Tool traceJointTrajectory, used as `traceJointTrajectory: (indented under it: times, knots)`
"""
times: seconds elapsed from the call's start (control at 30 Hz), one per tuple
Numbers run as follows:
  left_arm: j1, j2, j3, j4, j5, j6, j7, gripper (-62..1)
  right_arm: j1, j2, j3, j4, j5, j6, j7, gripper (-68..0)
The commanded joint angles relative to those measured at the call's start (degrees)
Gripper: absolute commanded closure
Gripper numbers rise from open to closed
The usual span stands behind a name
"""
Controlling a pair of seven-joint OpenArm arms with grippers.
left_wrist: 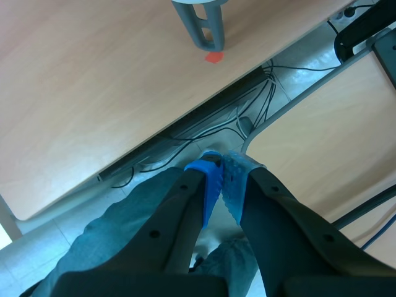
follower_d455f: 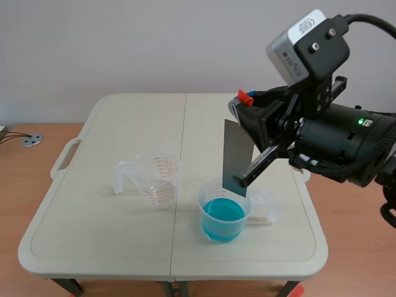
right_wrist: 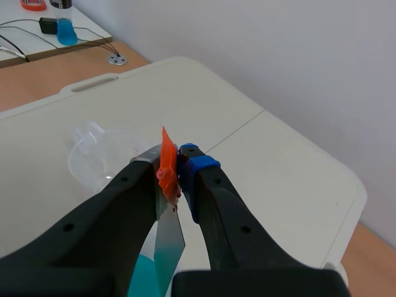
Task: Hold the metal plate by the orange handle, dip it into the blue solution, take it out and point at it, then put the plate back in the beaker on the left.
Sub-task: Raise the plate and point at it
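Table [follower_d455f: 111, 136] scene: plate [follower_d455f: 235, 154] over blue solution [follower_d455f: 223, 211]; right wrist: handle [right_wrist: 166, 161] clamped.

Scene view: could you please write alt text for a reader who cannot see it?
The right arm's tool grips a metal plate by its orange handle, the plate's lower end at the mouth of a beaker of blue solution. An empty clear beaker stands to its left on the white table.

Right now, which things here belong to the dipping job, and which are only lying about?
Job: metal plate, its orange handle, right claw gripping it, beaker of blue solution, empty left beaker.
Lying about: grey disc and cables on the wooden desk, small bottle of blue liquid.
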Motion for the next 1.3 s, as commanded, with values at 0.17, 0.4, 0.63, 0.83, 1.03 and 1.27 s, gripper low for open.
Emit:
traceJointTrajectory:
  times: [0.17,0.4,0.63,0.83,1.03,1.27]
  knots:
    - [-4.17,-2.71,-0.22,1.29,-0.92,-0.09,-1.88,-1.8,0.35,0.04,-1.03,3.82,4.46,0.42,-3.78,-1.5]
    - [-11.30,-5.70,-0.20,4.83,-2.32,-2.40,-1.70,-1.8,0.35,0.04,-2.21,6.78,9.62,0.42,-9.73,-1.5]
    - [-17.25,-5.79,0.13,8.02,-4.68,-12.50,-1.73,-1.8,0.35,0.04,-2.21,10.88,13.62,0.42,-13.25,-1.5]
    - [-22.16,-5.81,3.19,9.09,-5.05,-16.44,-1.70,-1.8,0.35,0.04,-2.21,13.51,16.63,0.42,-16.15,-1.5]
    - [-29.18,-5.77,11.08,9.09,-5.03,-16.50,-1.68,-1.9,0.37,0.04,-2.21,15.15,18.36,0.42,-17.55,-1.5]
    - [-38.32,-4.57,20.15,9.09,-5.01,-16.65,-0.98,-1.8,0.37,0.02,-2.21,17.03,20.13,0.42,-19.21,-1.5]
